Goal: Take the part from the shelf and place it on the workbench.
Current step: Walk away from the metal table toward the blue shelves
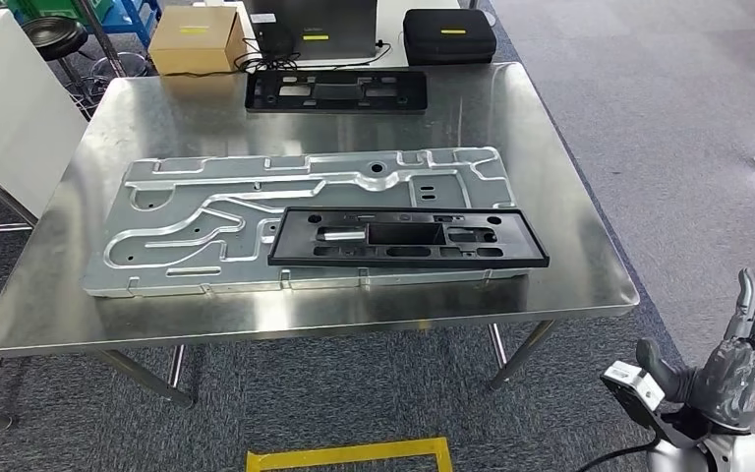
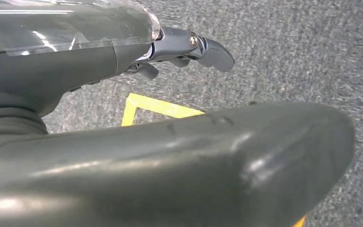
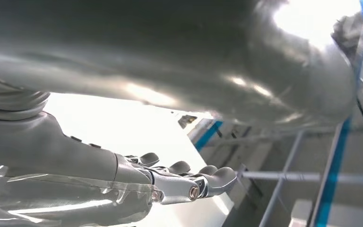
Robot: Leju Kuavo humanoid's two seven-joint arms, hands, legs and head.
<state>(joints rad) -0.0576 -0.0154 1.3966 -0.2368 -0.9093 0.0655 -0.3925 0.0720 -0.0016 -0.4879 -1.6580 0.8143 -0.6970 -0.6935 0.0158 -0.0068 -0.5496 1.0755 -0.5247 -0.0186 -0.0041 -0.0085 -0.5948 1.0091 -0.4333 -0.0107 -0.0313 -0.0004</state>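
Observation:
A black plastic frame part lies flat on a large stamped metal plate on the steel workbench. A second black frame part lies at the bench's far edge. My right hand is raised off the bench's near right corner, fingers apart and pointing up, holding nothing. The right wrist view shows that same hand empty, with blue-framed racking beyond it. My left hand hangs over grey carpet, its fingers loose and nothing in them.
Behind the bench stand a cardboard box, a grey device with cables and a black case. A white cabinet and a stool are at the left. Yellow floor tape marks the carpet in front of me.

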